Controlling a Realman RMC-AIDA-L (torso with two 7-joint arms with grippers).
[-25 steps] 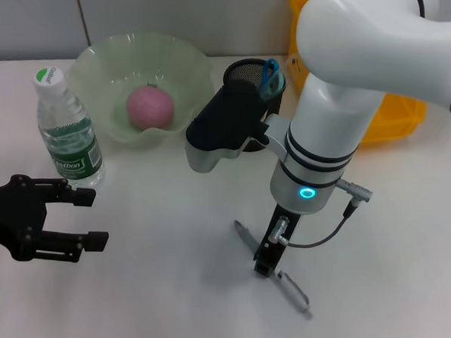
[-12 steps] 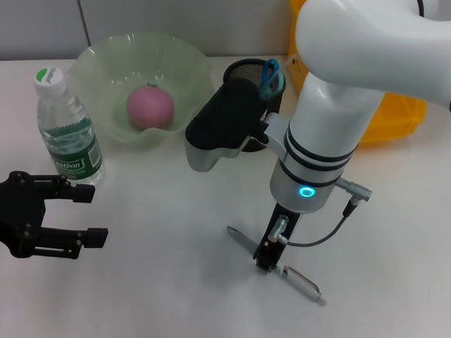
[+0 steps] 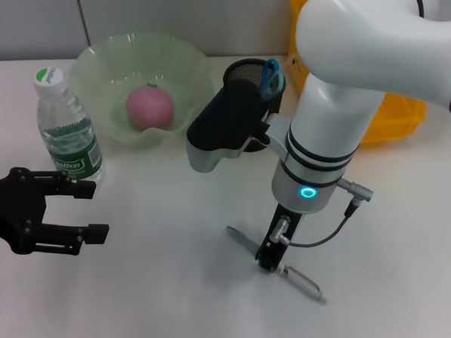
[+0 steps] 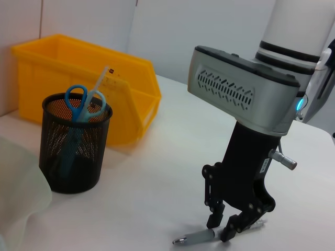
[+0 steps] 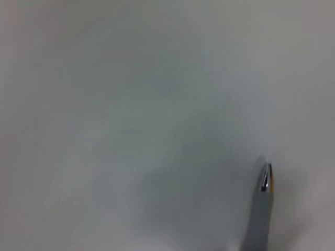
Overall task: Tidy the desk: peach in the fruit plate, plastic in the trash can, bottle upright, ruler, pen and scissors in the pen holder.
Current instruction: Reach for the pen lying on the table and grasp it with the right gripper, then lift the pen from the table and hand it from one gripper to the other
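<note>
Fingers of your right gripper [image 3: 269,261] now clench the pen [image 3: 301,282], which has swung flatter beside the pen holder [image 3: 249,78] since a second ago, so you judge the grasp set for lifting, while your left gripper [image 3: 83,211] hangs released near the bottle [image 3: 67,134].

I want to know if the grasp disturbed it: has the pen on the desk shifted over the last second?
Yes. The pen has swung flatter under the right gripper: its tip end moved away from the pen holder, toward the left gripper side.
</note>
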